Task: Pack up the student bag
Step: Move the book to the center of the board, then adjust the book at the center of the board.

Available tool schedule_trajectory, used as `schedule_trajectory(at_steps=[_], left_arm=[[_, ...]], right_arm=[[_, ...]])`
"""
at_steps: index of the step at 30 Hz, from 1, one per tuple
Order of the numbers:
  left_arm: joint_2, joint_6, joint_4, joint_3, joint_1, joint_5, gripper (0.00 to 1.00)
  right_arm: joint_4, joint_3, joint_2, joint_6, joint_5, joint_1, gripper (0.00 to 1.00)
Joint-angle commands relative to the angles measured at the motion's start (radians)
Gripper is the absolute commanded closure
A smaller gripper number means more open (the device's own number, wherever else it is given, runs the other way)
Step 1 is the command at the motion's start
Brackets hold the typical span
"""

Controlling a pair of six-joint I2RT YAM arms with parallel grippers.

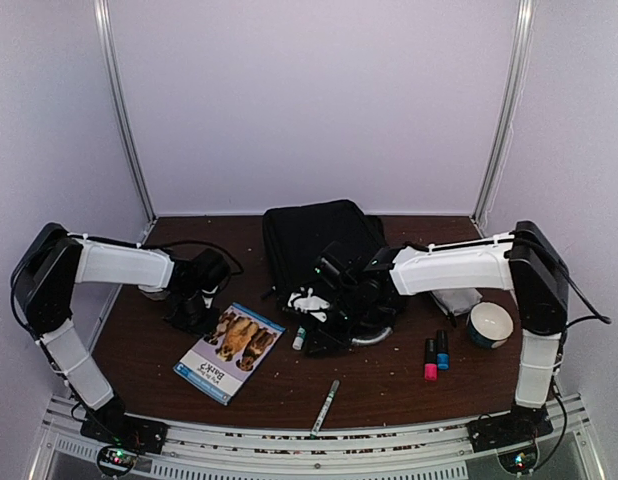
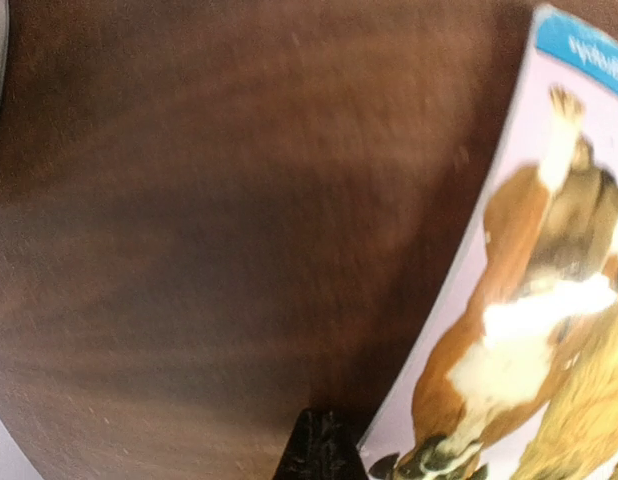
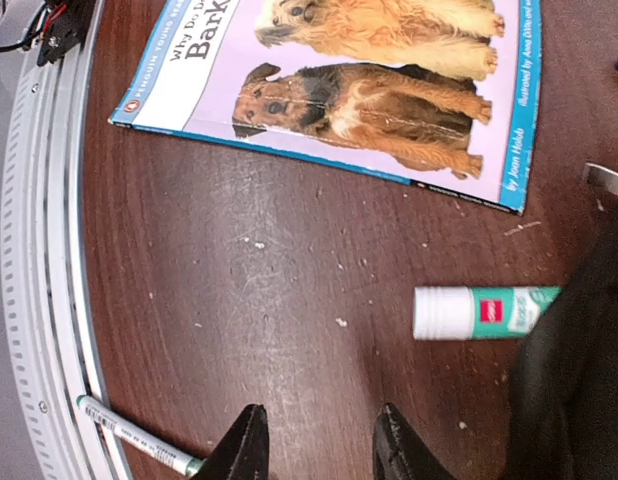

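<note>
The black student bag point(image 1: 314, 240) lies at the back middle of the table; its dark fabric fills the right edge of the right wrist view point(image 3: 579, 380). My right gripper point(image 3: 322, 445) is open and empty, low over bare table at the bag's front edge point(image 1: 327, 322). A white and green glue stick point(image 3: 484, 312) lies just left of it, also seen from above point(image 1: 300, 338). My left gripper point(image 2: 319, 445) shows as one dark tip, shut and empty, close to the table beside the left edge of the dog picture book point(image 2: 529, 330), which lies flat point(image 1: 232, 350).
A green-tipped pen point(image 1: 326, 405) lies near the front edge, also in the right wrist view point(image 3: 139, 438). Pink point(image 1: 430, 360) and blue point(image 1: 442, 350) markers and a white bowl point(image 1: 490, 323) sit at the right. The metal rail point(image 3: 34, 250) runs along the table front.
</note>
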Motion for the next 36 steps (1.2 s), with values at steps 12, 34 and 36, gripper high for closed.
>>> schedule_trajectory(at_steps=[12,34,36], left_arm=[[-0.139,-0.131,0.149,-0.270,-0.150,0.311,1.00],[-0.382,-0.100,-0.105,-0.159,-0.178,0.402,0.96],[-0.372,-0.101,-0.037,-0.158,-0.177,0.417,1.00]], right_arm=[[-0.119,0.377,0.349,0.147,0.159,0.094,0.61],[-0.116,0.282,0.195,0.335,0.047,0.028,0.40],[-0.129,0.271,0.199,0.345,0.015,0.024,0.39]])
